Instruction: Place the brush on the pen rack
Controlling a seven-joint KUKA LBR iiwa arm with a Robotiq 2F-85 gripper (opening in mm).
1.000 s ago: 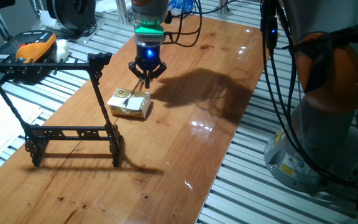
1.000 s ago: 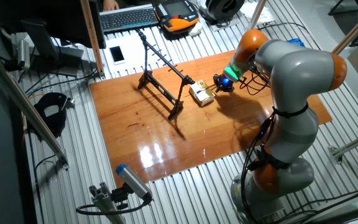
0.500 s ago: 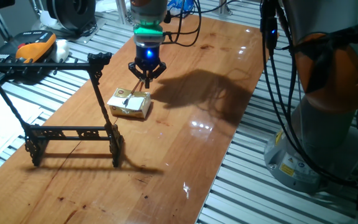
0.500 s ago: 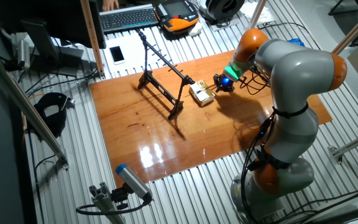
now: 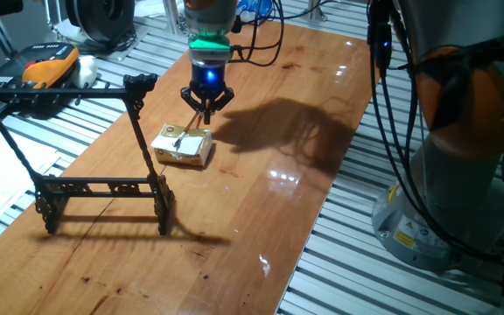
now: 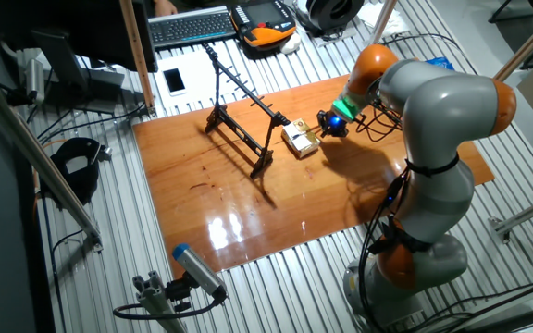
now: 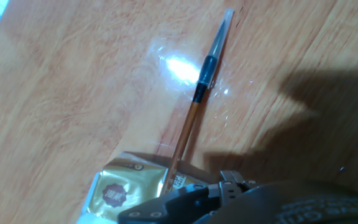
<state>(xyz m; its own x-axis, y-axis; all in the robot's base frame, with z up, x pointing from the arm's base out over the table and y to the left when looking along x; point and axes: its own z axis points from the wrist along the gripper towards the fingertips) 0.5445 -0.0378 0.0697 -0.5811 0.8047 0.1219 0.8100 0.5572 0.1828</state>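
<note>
The KUKA arm (image 6: 438, 139) reached across the wooden table (image 5: 261, 201) with its wrist turned downward, so the gripper (image 5: 206, 108) pointed down just above the far edge of a yellowish rectangular block (image 5: 183, 145). A green light ring and a blue glow showed on the hand. The fingers stood close together around the upper end of the brush (image 7: 194, 109), though how firmly they held it could not be told. In the hand view the brush's light brown handle ran from beside the gold-patterned block (image 7: 126, 190) out over the tabletop, its dark ferrule and pale tip farthest from the hand. The black pen rack (image 5: 103, 188) stood upright, well apart, nearer the table's front left.
</note>
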